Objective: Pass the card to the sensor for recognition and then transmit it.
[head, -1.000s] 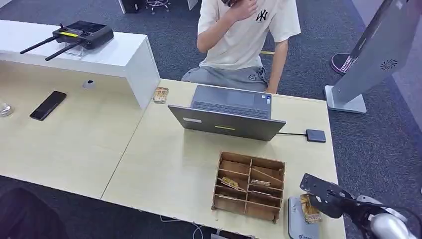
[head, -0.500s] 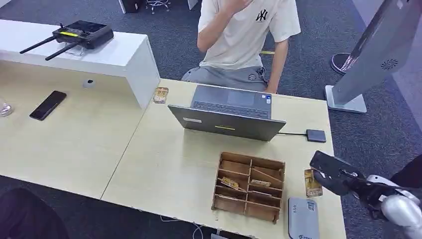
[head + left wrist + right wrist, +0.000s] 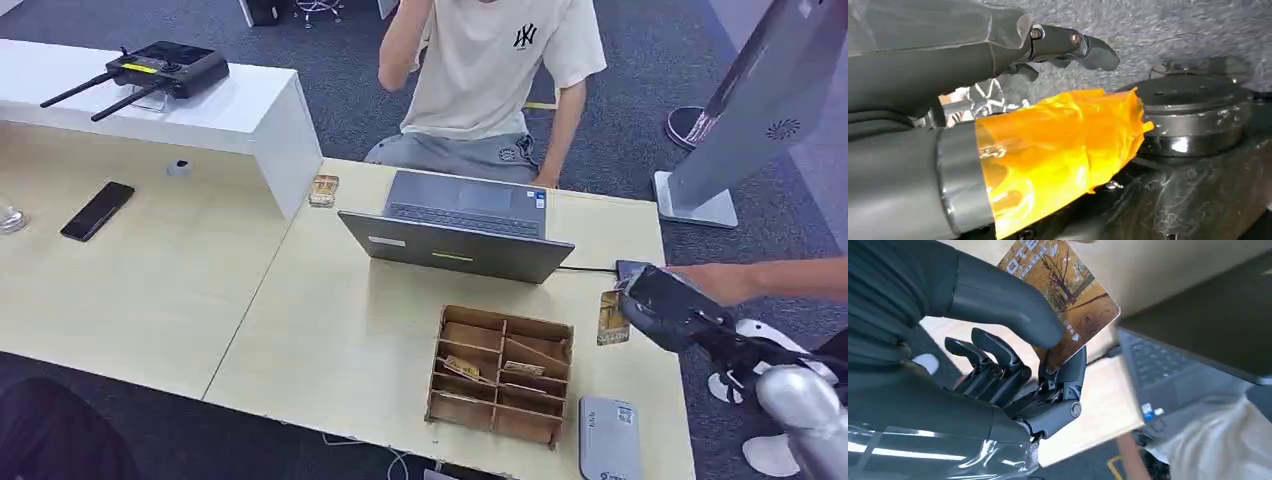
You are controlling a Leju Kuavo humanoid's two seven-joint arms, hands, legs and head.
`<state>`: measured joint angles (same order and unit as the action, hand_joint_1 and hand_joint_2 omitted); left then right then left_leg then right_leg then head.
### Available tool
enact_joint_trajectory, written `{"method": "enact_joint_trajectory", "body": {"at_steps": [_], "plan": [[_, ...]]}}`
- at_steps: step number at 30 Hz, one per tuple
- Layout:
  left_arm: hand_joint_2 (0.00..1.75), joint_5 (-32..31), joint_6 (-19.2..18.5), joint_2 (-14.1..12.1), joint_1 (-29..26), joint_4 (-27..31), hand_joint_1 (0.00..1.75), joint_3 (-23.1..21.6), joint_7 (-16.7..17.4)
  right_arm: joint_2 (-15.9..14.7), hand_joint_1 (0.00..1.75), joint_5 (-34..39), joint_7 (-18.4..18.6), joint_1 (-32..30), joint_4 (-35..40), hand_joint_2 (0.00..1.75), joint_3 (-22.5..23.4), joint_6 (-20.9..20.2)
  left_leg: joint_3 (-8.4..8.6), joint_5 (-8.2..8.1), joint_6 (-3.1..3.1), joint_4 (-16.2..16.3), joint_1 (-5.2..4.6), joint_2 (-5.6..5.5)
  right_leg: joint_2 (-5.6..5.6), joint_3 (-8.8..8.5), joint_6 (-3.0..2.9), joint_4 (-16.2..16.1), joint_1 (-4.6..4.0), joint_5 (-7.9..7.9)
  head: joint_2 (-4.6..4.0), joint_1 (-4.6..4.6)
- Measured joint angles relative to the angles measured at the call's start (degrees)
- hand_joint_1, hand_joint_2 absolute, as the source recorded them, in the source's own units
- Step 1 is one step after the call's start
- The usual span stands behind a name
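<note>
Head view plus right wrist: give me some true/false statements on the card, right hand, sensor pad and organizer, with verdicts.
1. The right hand holds the card. True: the right wrist view shows the thumb pinching it.
2. The card lies flat on the grey sensor pad. False: it is held off the pad, farther back near the laptop.
3. The wooden organizer has cards in some compartments. True.
4. The laptop is closed. False: its lid is open.
5. A person's arm reaches in beside the right hand. True.
</note>
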<state>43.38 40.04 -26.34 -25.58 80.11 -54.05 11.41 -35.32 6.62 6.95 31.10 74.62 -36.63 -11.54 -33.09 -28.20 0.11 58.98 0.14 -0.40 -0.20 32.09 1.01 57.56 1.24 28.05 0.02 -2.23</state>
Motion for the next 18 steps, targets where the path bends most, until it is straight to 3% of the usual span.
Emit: {"method": "enact_joint_trajectory", "body": {"at_steps": [7, 18], "plan": [[0.00, -1.7, 0.0, -1.2, 1.8, 0.1, 0.00, -3.3, -1.3, 5.8, 1.75, 0.3, -4.6, 0.0, 1.0, 1.75, 3.1, 2.1, 0.01, 0.00, 0.00, 0.0, 0.01, 0.03, 0.03, 0.02, 0.00, 0.0, -0.01, 0.00, 0.00, -0.04], [0.00, -2.4, 0.0, -2.3, 4.2, 0.1, 0.00, -7.7, -3.9, 15.1, 1.75, 2.5, -10.4, 0.4, 2.3, 1.75, 6.9, 1.9, 0.02, 0.01, -0.02, 0.0, 0.02, 0.04, 0.05, 0.03, 0.00, 0.0, -0.01, 0.00, 0.00, -0.04]]}}
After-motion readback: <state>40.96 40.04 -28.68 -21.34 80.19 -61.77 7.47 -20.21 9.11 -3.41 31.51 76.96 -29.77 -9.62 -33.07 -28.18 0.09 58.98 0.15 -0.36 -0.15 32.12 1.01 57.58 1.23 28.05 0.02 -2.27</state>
